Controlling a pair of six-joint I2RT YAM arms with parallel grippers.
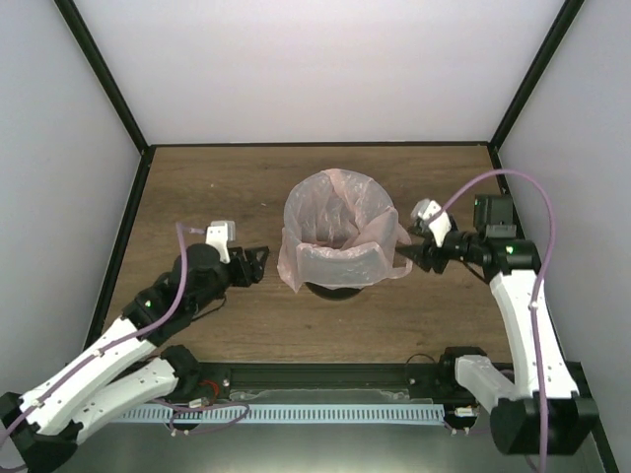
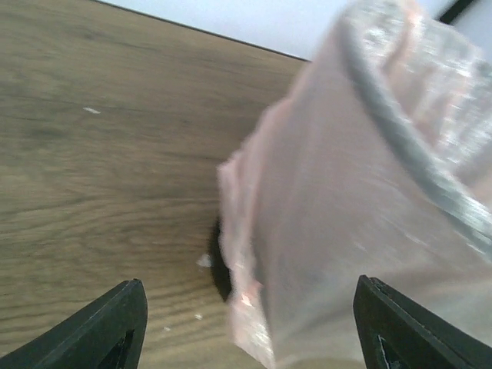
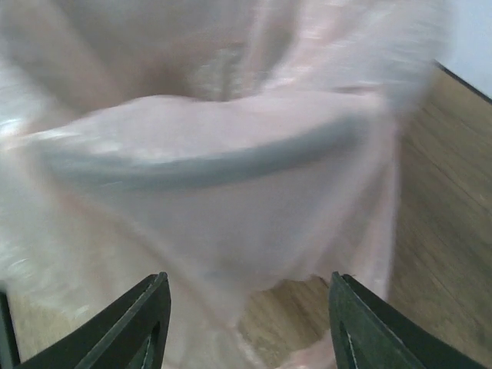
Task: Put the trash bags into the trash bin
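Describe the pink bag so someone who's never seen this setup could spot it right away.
Look at the brown wooden table inside the white-walled booth; near its middle stands a small round bin, its dark base showing below. The pink bag is the thin, translucent film pulled over that bin's rim, its edges hanging down outside; nothing else on the table is soft or see-through.

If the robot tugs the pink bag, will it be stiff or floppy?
Probably floppy: the pink bag sags in wrinkles over the bin and its edges hang loose. It is likely very light too, since it's thin enough to show the rim through it. A hard tug might tip the bin.
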